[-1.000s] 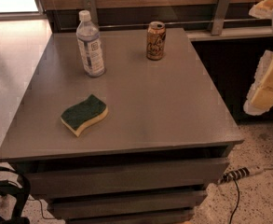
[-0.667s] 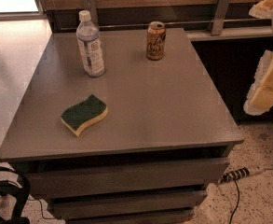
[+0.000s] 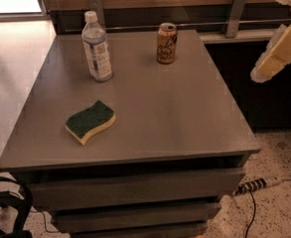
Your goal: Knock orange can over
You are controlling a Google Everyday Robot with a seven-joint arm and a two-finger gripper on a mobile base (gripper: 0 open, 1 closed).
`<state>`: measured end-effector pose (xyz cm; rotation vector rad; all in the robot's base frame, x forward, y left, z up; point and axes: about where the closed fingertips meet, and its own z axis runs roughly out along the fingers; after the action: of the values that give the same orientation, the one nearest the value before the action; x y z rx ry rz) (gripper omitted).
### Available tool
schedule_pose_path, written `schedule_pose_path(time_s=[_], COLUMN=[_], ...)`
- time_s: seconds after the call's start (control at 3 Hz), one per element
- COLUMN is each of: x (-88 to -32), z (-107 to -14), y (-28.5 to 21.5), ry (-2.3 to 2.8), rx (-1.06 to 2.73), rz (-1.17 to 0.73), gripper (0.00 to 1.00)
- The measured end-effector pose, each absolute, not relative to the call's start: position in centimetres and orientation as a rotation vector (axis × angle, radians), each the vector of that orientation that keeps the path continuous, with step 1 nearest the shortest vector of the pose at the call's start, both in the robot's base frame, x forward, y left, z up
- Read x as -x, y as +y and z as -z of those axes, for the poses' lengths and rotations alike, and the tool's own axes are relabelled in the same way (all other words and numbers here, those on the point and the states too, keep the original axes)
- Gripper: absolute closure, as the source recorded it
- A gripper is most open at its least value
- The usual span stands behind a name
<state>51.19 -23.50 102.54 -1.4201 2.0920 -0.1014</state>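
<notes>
One orange can (image 3: 167,43), jaws far right

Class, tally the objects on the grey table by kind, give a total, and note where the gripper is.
Water bottle: 1
Orange can: 1
Sponge: 1
Total: 3
Gripper: off the table, at the right edge of view.
</notes>
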Motion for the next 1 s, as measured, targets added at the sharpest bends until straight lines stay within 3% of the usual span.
schedule_pose_path(time_s=[0.67, 1.0], x=[-59.2, -64.3], z=[-100.5, -98.6], y=[-21.7, -17.6], ry=[1.89, 1.737], rx=[1.201, 1.101], rz=[-0.117, -0.306], gripper=[0.0, 0.0])
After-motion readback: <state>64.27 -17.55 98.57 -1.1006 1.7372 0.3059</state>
